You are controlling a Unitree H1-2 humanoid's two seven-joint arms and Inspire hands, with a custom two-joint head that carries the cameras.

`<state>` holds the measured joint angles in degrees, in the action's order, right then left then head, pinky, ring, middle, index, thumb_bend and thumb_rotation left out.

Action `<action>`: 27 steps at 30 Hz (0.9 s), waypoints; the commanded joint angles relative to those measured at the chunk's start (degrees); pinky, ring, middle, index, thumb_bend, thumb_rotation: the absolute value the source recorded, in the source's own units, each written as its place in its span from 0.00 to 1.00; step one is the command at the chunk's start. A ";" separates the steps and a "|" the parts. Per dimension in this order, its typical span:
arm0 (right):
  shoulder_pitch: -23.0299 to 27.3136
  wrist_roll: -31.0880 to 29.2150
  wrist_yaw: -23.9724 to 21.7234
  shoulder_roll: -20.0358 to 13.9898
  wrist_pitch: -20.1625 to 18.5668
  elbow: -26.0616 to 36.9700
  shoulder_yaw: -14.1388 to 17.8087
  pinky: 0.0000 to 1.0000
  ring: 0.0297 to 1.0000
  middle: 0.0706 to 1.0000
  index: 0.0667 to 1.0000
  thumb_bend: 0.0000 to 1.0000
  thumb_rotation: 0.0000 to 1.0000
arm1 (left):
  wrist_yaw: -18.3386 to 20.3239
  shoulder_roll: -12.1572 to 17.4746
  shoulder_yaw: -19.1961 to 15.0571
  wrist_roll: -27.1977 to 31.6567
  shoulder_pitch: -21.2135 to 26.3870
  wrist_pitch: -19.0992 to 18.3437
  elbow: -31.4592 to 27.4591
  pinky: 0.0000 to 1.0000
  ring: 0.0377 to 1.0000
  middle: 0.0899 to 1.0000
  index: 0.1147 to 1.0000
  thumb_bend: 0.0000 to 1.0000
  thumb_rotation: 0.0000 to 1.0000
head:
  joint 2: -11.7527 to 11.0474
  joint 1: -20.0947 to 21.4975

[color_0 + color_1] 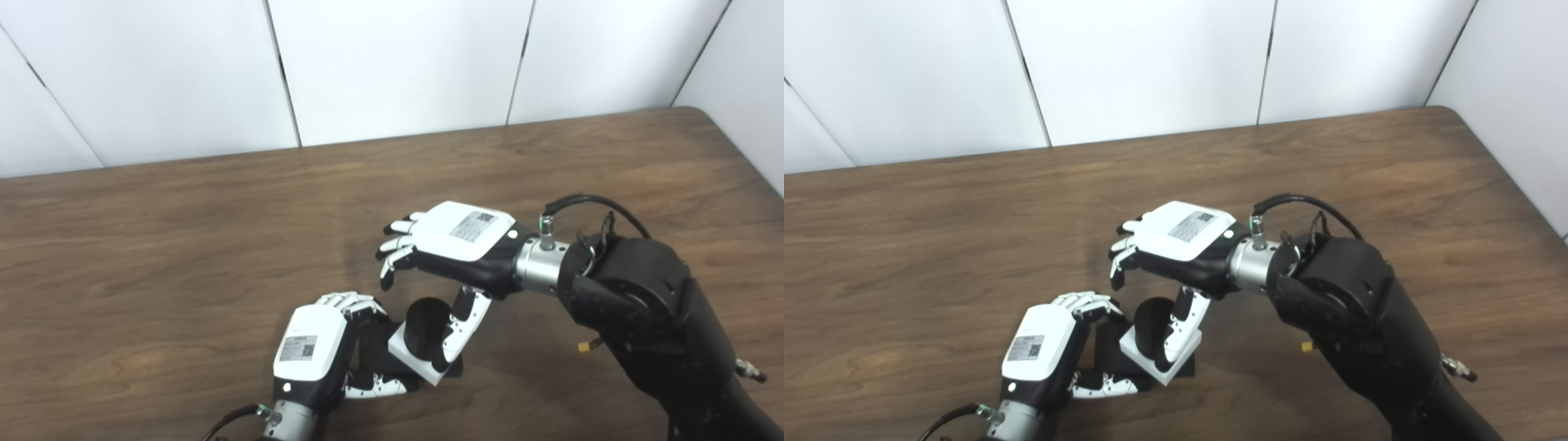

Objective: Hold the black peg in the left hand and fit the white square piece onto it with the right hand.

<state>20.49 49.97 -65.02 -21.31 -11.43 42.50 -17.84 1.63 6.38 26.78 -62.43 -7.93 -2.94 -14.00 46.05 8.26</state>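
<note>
Two hands close together near the front edge of the wooden table (184, 245). Left hand (315, 349) wrapped around the base of the black peg (427, 324), fingers curled over the dark block beneath it, thumb lying along the near side. White square piece (409, 358) already down around the peg, turned, one corner toward the camera, peg's round top standing proud through its hole. Right hand (456, 245) above and just behind, fingers spread and holding nothing, only its thumb (460, 334) reaching down to touch the piece's right edge. Judged as the last stage of fitting: piece threaded on, probably already seated flat. Next move likely both hands letting go and drawing away, with the piece left as it is. Peg's long axis leaning up and slightly away from the camera, top face turned toward the right palm; exact tilt hard to tell.
</note>
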 commanded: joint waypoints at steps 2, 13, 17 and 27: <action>2.06 -0.20 0.99 0.03 -0.74 2.15 1.60 0.96 0.97 0.88 0.71 1.00 0.49 | 3.16 0.15 0.05 -2.53 -0.99 -3.25 0.66 0.79 0.78 0.74 0.70 0.86 0.39 | 0.06 0.12; 1.34 -1.79 2.45 -0.52 -1.51 2.23 4.40 0.93 0.98 0.87 0.72 1.00 0.49 | 2.24 0.04 -3.09 5.37 -2.20 -1.02 -5.44 0.83 0.83 0.86 0.92 1.00 0.73 | 0.07 -0.91; 1.26 -2.75 3.11 -1.06 -2.19 1.96 6.08 0.93 0.97 0.87 0.72 1.00 0.50 | 3.53 -0.83 -6.72 13.94 -3.12 -1.42 -9.75 0.83 0.85 0.89 0.92 1.00 0.80 | -0.08 -0.88; -9.26 -15.95 13.26 0.15 -11.24 -1.37 18.37 0.82 0.96 0.91 0.90 0.72 0.89 | 1.48 -2.90 -18.43 36.07 -2.18 -3.46 -13.11 0.91 0.93 0.96 0.98 0.91 0.99 | -0.21 -1.38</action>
<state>11.76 36.02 -55.44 -21.64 -21.89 40.90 -1.19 5.11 6.26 9.73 -29.16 -11.56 -8.27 -26.43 45.79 6.85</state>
